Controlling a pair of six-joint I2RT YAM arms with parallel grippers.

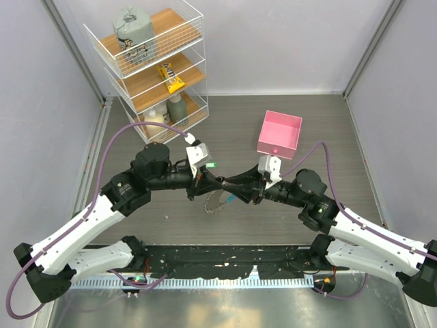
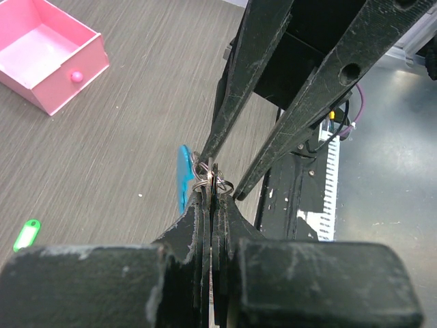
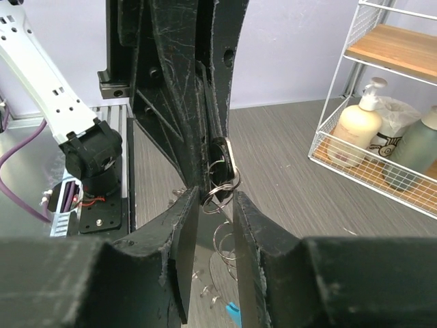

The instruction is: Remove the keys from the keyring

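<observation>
Grey wood-grain worktop (image 1: 341,137) fills the scene. Near its middle, a little toward the near edge, the keyring (image 1: 228,199) hangs between the two arms. Its blue band is showing and small split rings (image 1: 213,206) fringe the loop below. The left end effector (image 2: 212,195) is clenched on the ring's metal. The right end effector (image 3: 212,205) has its fingers parted on either side of small split rings; whether they press on them I cannot tell. A pink box (image 1: 278,134) sits toward the far edge, and a wire shelf (image 1: 153,65) stands in the far-left corner.
</observation>
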